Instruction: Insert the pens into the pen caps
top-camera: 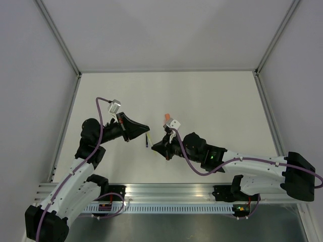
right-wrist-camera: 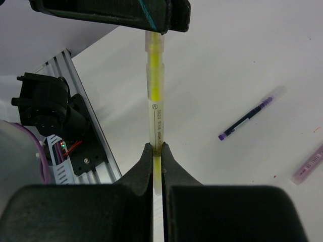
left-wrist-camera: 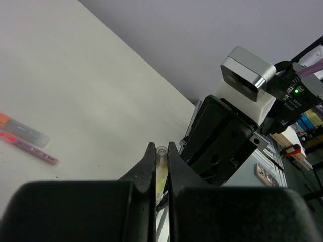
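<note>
My right gripper (right-wrist-camera: 157, 146) is shut on the pale yellow pen (right-wrist-camera: 154, 101), which stands crosswise in its fingertips. The pen's far end runs into a clear pen cap (left-wrist-camera: 161, 154), and my left gripper (left-wrist-camera: 161, 146) is shut on that cap. In the top view the two grippers face each other at mid-table, left gripper (top-camera: 145, 129) and right gripper (top-camera: 154, 146), with the pale yellow pen (top-camera: 148, 137) bridging them above the table. The left fingers (right-wrist-camera: 111, 12) fill the top of the right wrist view.
Loose on the table lie a dark pen with a purple end (right-wrist-camera: 250, 117), a pink-purple pen (left-wrist-camera: 30, 146) and a grey pen with an orange end (left-wrist-camera: 22, 130). The aluminium rail (top-camera: 171, 191) runs along the near edge.
</note>
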You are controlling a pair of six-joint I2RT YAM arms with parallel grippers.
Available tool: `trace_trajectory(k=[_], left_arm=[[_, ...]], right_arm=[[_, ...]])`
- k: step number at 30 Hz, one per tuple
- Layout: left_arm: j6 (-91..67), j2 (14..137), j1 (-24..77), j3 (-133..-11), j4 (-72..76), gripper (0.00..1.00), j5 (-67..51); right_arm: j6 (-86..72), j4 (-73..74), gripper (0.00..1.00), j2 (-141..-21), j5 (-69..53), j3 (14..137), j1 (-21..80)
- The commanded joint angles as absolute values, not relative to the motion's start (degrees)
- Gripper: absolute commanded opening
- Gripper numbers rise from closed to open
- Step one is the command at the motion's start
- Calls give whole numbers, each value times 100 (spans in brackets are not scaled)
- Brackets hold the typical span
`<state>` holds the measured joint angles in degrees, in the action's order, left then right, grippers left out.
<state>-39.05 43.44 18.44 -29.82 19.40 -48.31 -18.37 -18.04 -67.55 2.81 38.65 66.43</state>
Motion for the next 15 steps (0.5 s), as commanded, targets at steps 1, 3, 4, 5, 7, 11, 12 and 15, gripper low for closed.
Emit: trace_trajectory(k=[1, 3, 4, 5, 7, 11, 12, 15], left_arm=[[-3621, 4333, 1863, -3067, 1608, 5, -5265], [-3656, 4342, 1863, -3067, 1626, 8, -5282], [-3665, 4342, 1863, -3059, 1635, 9, -5317], [-3691, 4342, 1863, -3067, 1652, 9, -5335], [-3718, 4342, 1863, -3076, 1670, 11, -5370], [-3823, 4342, 1863, -3059, 1714, 19, -5361], [-3849, 4350, 1863, -3041, 1731, 23, -5370], [-3911, 4342, 1863, -3041, 1758, 31, -5370]], right_arm=[[-1705, -1934, 0, -6574, 492, 4297, 6627], [-1670, -1846, 0, -6600, 448, 4359, 6618], [-1635, -1802, 0, -6601, 431, 4429, 6627], [-1617, -1741, 0, -6618, 431, 4447, 6627], [-1591, -1688, 0, -6644, 448, 4517, 6627], [-1608, -1731, 0, -6688, 448, 4570, 6618], [-1608, -1749, 0, -6715, 422, 4579, 6627], [-1635, -1758, 0, -6741, 378, 4597, 6627]])
